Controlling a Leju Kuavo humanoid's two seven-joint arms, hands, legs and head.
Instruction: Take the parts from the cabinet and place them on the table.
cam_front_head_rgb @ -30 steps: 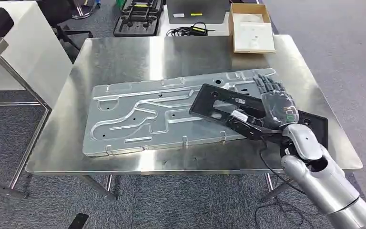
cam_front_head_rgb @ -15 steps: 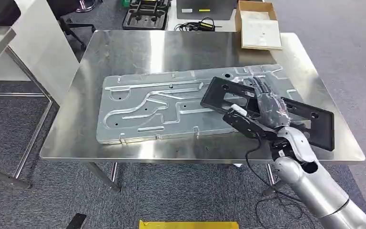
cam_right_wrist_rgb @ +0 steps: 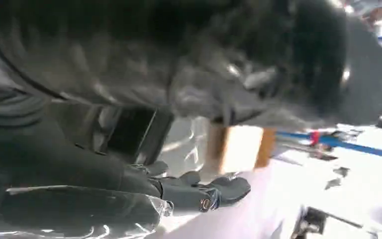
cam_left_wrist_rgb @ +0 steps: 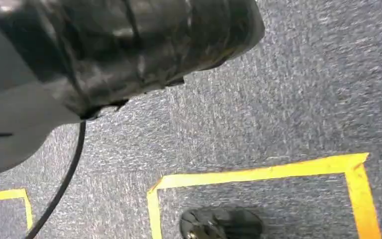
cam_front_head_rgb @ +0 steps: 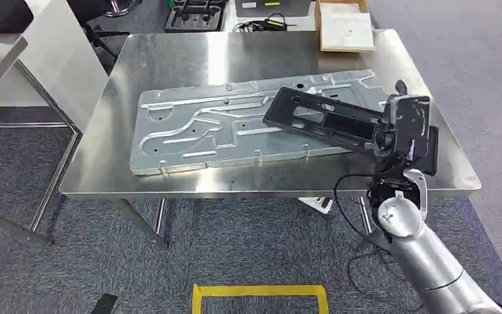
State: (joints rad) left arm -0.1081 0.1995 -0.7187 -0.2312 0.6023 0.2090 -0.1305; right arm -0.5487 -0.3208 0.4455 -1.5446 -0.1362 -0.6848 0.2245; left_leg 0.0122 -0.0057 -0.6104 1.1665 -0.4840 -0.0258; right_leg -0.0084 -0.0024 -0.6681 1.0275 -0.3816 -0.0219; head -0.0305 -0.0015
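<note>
A workshop or robot test lab: a bare steel surface [cam_front_head_rgb: 170, 59] on metal legs stands on grey-blue carpet [cam_front_head_rgb: 248, 248] marked with yellow floor tape [cam_front_head_rgb: 259, 288]. A stamped metal panel [cam_front_head_rgb: 196, 131] lies on it, with black equipment cases [cam_front_head_rgb: 195, 16], cables [cam_front_head_rgb: 261, 26] and a cardboard box [cam_front_head_rgb: 345, 26] behind.

- A steel table [cam_front_head_rgb: 170, 59] stood on grey carpet [cam_front_head_rgb: 248, 248].
- A long silver plate [cam_front_head_rgb: 189, 127] lay flat across the table's middle.
- A black part [cam_front_head_rgb: 327, 118] rested on the plate's right end.
- A cardboard box [cam_front_head_rgb: 345, 26] sat beyond the plate, at the table's far edge.
</note>
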